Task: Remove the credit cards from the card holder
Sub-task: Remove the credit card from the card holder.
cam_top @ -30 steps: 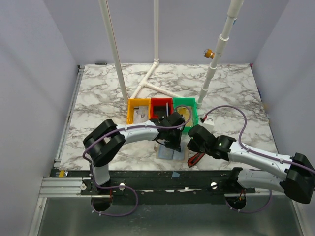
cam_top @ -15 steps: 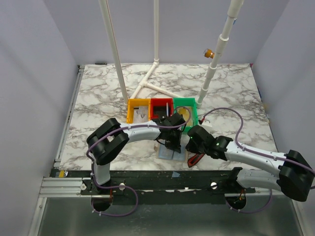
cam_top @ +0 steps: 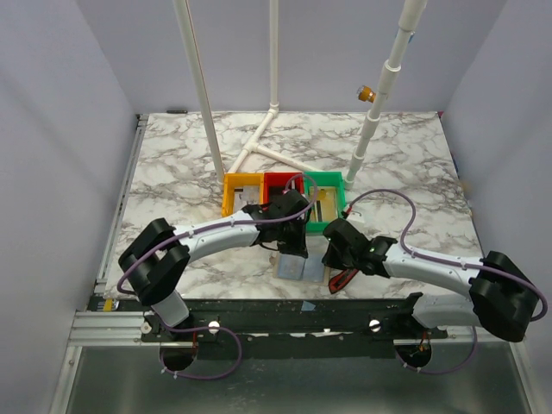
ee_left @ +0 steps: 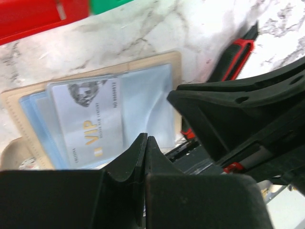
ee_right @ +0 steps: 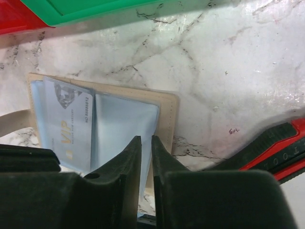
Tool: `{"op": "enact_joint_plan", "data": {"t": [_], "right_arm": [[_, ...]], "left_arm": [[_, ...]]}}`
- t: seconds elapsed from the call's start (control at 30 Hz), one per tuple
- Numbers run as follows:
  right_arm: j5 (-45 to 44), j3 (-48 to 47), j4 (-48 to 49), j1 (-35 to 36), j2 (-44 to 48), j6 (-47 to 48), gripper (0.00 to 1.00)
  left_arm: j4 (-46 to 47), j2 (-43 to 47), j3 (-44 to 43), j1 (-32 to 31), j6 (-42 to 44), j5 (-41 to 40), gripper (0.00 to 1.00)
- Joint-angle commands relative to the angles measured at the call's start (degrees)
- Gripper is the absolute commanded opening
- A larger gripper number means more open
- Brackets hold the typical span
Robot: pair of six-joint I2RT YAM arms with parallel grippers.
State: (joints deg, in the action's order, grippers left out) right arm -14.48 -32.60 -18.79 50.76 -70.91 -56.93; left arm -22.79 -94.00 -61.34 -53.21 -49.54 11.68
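Overhead view first: the card holder (cam_top: pixel 299 266) lies open and flat on the bench (cam_top: pixel 181 164), just in front of the coloured bins (cam_top: pixel 285 191). The left gripper (cam_top: pixel 295 245) is over its far edge and the right gripper (cam_top: pixel 331 250) at its side, with a red-and-black tool (cam_top: pixel 345 279) lying just beside it. Left wrist view: the left jaws are pressed together on nothing, above the holder. One of the credit cards (ee_left: pixel 93 123), pale with gold VIP lettering, sits in a clear blue-grey pocket in the half away from the tool. Right wrist view: the right jaws stand nearly together with a thin slit between them, gripping nothing, over the holder's bare pocket half, near its outer edge. I judge the card light, stiff and slick, kept in only by sleeve friction, while the holder looks soft and light enough to slide or lift along with it. So one arm would best pin the bare pocket half, and the other pinch whichever card edge stands proud of its sleeve.
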Motion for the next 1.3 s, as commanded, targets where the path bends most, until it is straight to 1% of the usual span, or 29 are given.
{"op": "enact_joint_plan", "data": {"t": [0.0,0.1,0.23,0.57,0.73,0.77,0.83,0.9,1.0,1.07,1.1,1.2,1.27], "right_arm": [[0.54,0.81,1.21,-0.62,-1.67,0.65,0.15],[0.51,0.74,1.93,-0.67,-3.07,1.21,0.09],[0.62,0.60,3.57,-1.32,-5.54,2.54,0.03],[0.11,-1.99,6.78,-3.49,-11.23,7.01,0.01],[0.56,-3.37,6.92,-4.62,-11.57,9.67,0.01],[1.01,-3.54,6.61,-4.62,-10.51,9.79,0.03],[2.11,-3.79,5.72,-4.62,-7.77,10.09,0.13],[2.81,-4.47,3.74,-4.66,-5.08,10.25,0.20],[4.14,-5.77,0.58,-4.60,-0.46,10.80,0.28],[6.31,-6.38,0.33,-4.62,2.25,10.96,0.38],[7.70,-6.79,0.37,-4.62,2.93,10.85,0.41],[11.76,-7.85,1.41,-4.53,3.17,10.06,0.42],[13.96,-7.41,3.67,-4.53,1.72,9.48,0.42]], "left_arm": [[-1.21,3.21,3.18,1.13,0.58,-2.53,0.00],[-1.13,4.44,4.99,1.78,0.67,-2.61,0.00],[-0.79,5.45,6.95,2.40,0.58,-2.62,0.00],[-1.25,8.10,10.56,3.41,-0.10,-5.05,0.00],[-1.76,9.46,12.24,4.55,0.33,-7.34,0.00],[-1.82,9.52,12.37,4.77,0.57,-7.51,0.00],[-1.48,9.68,12.50,5.11,1.09,-7.64,0.00],[-1.30,9.41,12.32,5.30,1.23,-7.71,0.00],[-1.05,8.75,11.95,5.59,1.45,-7.76,0.00],[-0.74,8.44,11.86,5.90,1.39,-7.68,0.00],[-0.60,8.31,11.86,5.99,1.39,-7.64,0.00],[-0.40,8.12,11.86,6.36,1.33,-7.71,0.00],[-0.08,8.11,12.03,6.54,1.27,-7.63,0.00]]}}
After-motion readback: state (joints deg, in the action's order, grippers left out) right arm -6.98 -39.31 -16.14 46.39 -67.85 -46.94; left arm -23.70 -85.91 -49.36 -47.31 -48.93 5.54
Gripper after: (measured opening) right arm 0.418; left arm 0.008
